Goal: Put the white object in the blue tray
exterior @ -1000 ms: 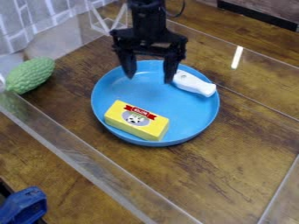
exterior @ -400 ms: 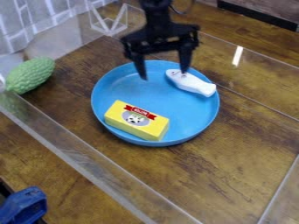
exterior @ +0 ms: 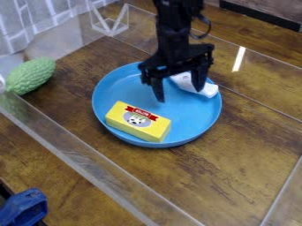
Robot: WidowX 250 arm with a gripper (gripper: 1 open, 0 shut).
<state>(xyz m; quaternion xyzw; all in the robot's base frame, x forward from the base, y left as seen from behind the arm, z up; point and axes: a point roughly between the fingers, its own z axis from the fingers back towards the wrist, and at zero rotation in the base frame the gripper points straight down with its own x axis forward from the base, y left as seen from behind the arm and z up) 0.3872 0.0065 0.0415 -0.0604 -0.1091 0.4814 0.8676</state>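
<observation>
White piece (exterior: 199,86) sits right of centre in the frame, on the right rim area of the blue tray (exterior: 118,93), partly hidden behind the black gripper (exterior: 178,82). Looks like it rests half on the rim, so prob tilted; can't tell exactly. Jaws wide open, straddling the piece's left end, pointing steeply down, holding nothing.

Risks from here, as I judge them:
- Piece is smooth, hard, rounded plastic, slim. If jaws close off-centre it could squirt out sideways and slide off the rim onto the bench (exterior: 248,150) at right.
- Leaning on the raised rim means a fingertip could land on the rim first, tip or shove the tray instead of gripping.
- Tray is light-looking, glossy plastic on slick varnished wood, so any sideways push prob moves the whole tray w/ the yellow block (exterior: 138,121) in it.
- Pressing down on the raised end could flip the piece.

Materials/shapes: tray round, shallow, bright blue, shiny w/ raised lip. Yellow block rectangular, boxy, red label on top, lies flat lower centre of tray. Green bumpy thing (exterior: 30,74) at far left, rounded, rough texture, well apart from tray. Bench dark wood planks, glossy, grain visible; clear panel edge runs along lower left. Blue item (exterior: 21,210) at bottom left corner, unclear what.
</observation>
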